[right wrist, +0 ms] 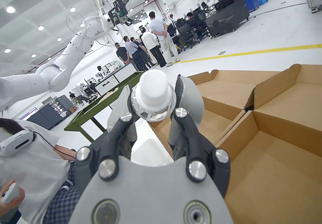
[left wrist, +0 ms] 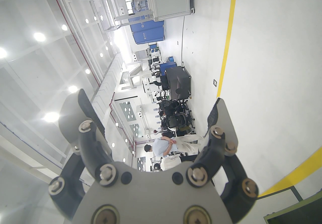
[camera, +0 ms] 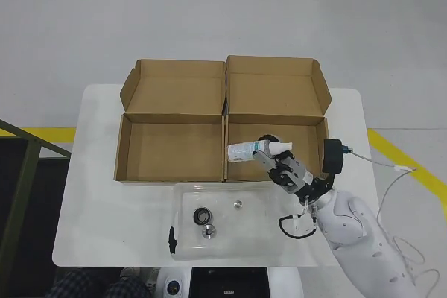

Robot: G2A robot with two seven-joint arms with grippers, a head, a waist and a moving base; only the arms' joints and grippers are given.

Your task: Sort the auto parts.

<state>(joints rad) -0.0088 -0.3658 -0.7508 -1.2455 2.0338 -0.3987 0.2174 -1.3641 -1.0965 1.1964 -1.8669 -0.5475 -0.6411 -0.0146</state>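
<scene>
Brown cardboard made up the two open boxes on the white table (camera: 97, 186): the left cardboard box (camera: 171, 153) and the right cardboard box (camera: 283, 128) stood side by side, walls touching and lids folded back. I saw the right gripper (right wrist: 154, 106) clamped on a small clear plastic bottle with a white cap (right wrist: 153, 89), one finger on each side of its body, the cap turned toward the wrist. From above, this bottle (camera: 241, 151) lay sideways in the gripper (camera: 272, 156) over the right box, its far end close to the wall shared with the left box. Whether it touched the cardboard, I could not tell.

Near the front edge of the table sat a clear plastic tray (camera: 231, 242). Inside it I counted a black ring-shaped part (camera: 203, 216), a small round silver part (camera: 238, 203) and a grey metal part (camera: 208, 232), all apart from each other.

The left gripper (left wrist: 151, 99) was raised high and pointed toward the hall, its fingers spread wide with nothing between them.
</scene>
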